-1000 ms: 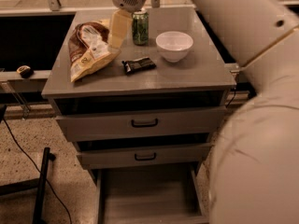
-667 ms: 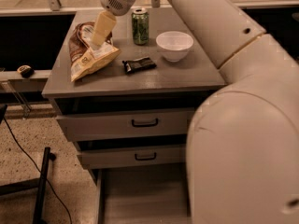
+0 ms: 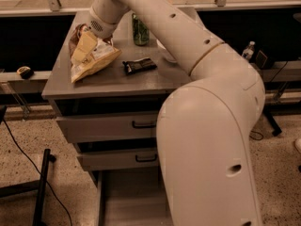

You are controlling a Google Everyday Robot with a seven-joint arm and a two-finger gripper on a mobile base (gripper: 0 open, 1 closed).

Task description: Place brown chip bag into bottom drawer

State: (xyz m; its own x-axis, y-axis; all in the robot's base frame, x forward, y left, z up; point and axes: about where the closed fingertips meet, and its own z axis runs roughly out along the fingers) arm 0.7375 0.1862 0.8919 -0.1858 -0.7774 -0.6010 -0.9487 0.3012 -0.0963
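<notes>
Cabinet top (image 3: 110, 80): gripper (image 3: 86, 48) over brown chip bag (image 3: 102, 58), its hold unclear; bottom drawer (image 3: 134, 202) half-hidden.

Smooth end effector (image 3: 84, 48) at the crinkled, glossy brown chip bag (image 3: 98, 61); matt grey bottom drawer (image 3: 134, 199).

Brown chip bag (image 3: 100, 58), crinkled, dark brown and tan-yellow, lies at the left side of the cabinet top (image 3: 122, 79). Gripper (image 3: 87, 45) is at its upper end. Bottom drawer (image 3: 134, 199), grey, stands open below that top.

Tool (image 3: 86, 48) at brown chip bag (image 3: 102, 59), bottom drawer (image 3: 131, 201) part-hidden
</notes>
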